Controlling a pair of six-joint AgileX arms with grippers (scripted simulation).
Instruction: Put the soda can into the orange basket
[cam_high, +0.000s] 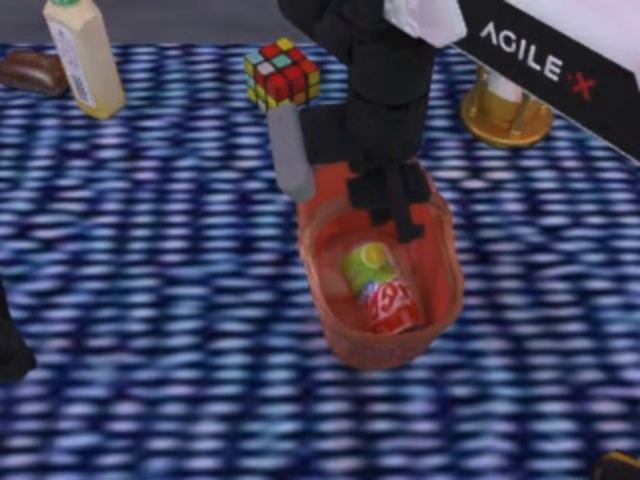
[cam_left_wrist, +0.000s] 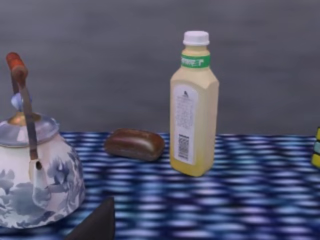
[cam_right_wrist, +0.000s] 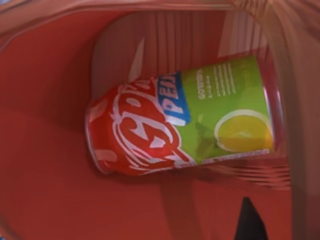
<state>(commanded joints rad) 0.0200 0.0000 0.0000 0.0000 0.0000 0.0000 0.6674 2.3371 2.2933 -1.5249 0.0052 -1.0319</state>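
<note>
One soda can (cam_high: 381, 288) lies on its side inside the orange basket (cam_high: 440, 262), red end toward the near rim, green end toward my right gripper (cam_high: 393, 203). That gripper hangs over the basket's far end with its fingers parted, holding nothing. In the right wrist view the can (cam_right_wrist: 182, 120) rests against the basket's inner wall (cam_right_wrist: 45, 100). My left arm (cam_high: 10, 345) sits parked at the table's left edge; I cannot tell its claw's state.
</note>
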